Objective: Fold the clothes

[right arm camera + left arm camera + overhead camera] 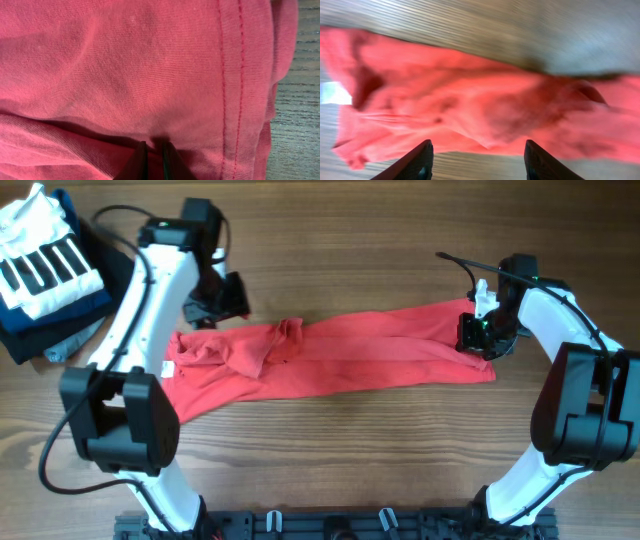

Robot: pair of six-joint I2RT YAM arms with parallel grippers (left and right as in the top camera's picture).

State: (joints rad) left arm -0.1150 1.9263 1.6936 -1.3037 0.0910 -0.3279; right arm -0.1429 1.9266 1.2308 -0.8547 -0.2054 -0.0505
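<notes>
Folding looks part-way done, by my reading: the red T-shirt lies as a long narrow band across the middle of the wooden counter. It runs left to right, bunched and rumpled at its left end and flatter toward the right. No lettering shows. The right gripper has its fingers drawn together on a small ridge of cloth just inside the stitched hem, at the band's right end, low against the counter. The left gripper has its fingers apart with nothing between them. It is poised over the shirt's left part, near the far edge in the overhead view. The left wrist view is blurred, so I cannot tell whether the tips touch the fabric. A white striped garment sits on a navy pile at the far left corner, well apart from the shirt. Step in hand, as I judge it: securing both ends before halving the band lengthwise. The next move calls for the left gripper to come down and close on an edge of the left end, not on the bunched lump. Risk: a one-layer pinch would drag the wrinkles into the fold.
</notes>
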